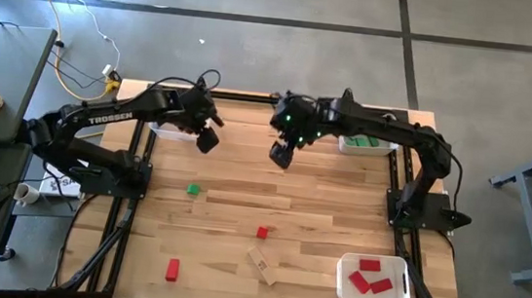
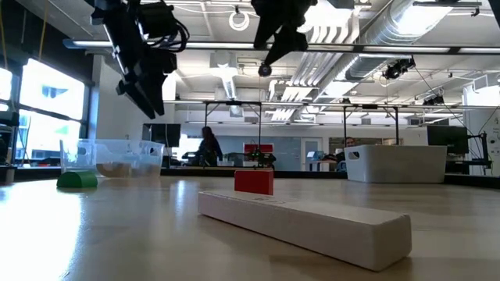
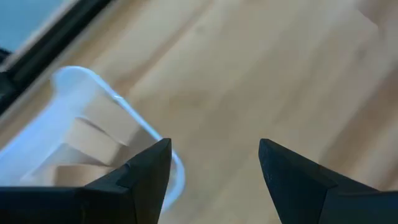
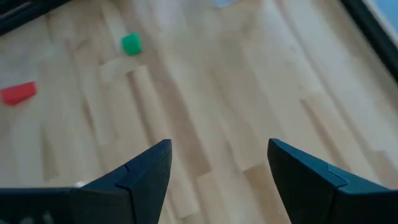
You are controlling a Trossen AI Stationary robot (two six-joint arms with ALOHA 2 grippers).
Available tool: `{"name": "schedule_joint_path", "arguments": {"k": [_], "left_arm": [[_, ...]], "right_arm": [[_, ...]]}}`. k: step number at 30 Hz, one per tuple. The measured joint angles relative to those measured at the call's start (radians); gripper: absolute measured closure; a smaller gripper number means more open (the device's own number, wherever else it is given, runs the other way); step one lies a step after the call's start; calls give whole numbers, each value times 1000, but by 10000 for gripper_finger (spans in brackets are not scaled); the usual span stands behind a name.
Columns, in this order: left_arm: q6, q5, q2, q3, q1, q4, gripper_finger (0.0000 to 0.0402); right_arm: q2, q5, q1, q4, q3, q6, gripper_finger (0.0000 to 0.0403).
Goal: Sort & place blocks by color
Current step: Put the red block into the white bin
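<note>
High view: green block (image 1: pixel 193 190) below left claw (image 1: pixel 207 140) (apart)

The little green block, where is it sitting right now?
In the high view the green block lies loose on the table's left half, below the left gripper and up-left of a small red block.

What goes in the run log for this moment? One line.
left gripper: open, empty, by clear bin | right gripper: open, empty, raised | loose: green block, two red, tan bar
</note>
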Motion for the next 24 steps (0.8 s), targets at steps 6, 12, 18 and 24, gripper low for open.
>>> {"name": "schedule_joint_path", "arguments": {"k": [6, 12, 18, 24], "left_arm": [[-4, 14, -39, 0, -105, -20, 174], [-10, 5, -109, 0, -183, -53, 174], [-80, 6, -186, 0, -241, -89, 174], [-105, 4, -242, 0, -285, -118, 174]], "right_arm": [[0, 0, 117, 0, 0, 20, 151], [0, 27, 220, -21, 0, 67, 151], [38, 57, 309, -29, 0, 88, 151], [111, 68, 379, -7, 0, 78, 151]]}}
